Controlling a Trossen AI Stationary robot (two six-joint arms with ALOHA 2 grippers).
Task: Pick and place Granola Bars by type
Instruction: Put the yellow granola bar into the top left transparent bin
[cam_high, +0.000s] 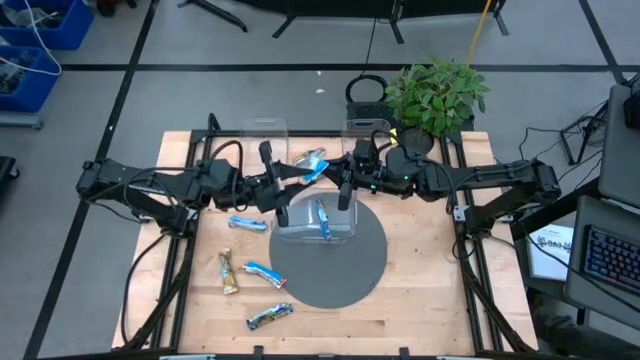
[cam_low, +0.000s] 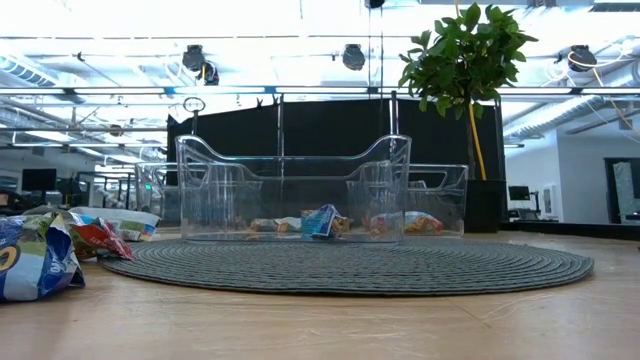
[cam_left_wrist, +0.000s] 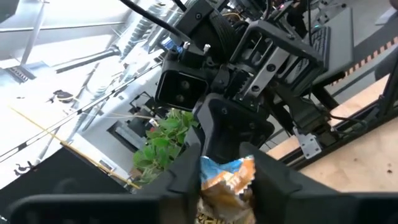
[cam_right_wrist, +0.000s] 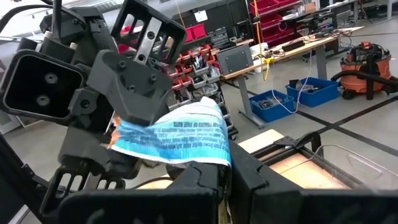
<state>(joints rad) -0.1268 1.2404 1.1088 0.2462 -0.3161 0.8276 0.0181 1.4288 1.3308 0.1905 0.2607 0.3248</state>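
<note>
Granola bar (cam_right_wrist: 171, 142), blue, spans both grippers above the bins: right fingers (cam_right_wrist: 205, 180) pinch one end, left fingers (cam_left_wrist: 273, 180) closing on the other (we judge a handover).

Granola bars (cam_high: 249, 223): seven visible in the high view — five loose on desk (cam_high: 420, 290), one in clear bin (cam_high: 345, 230), one held aloft. Clear bins: three. Round grey mat (cam_high: 340, 270): one. Potted plant (cam_high: 435, 92): one.

Bright overhead ceiling lights (cam_low: 345, 55) glare in the low view — near wrappers (cam_low: 35, 255) blur, shadows stay soft.
</note>
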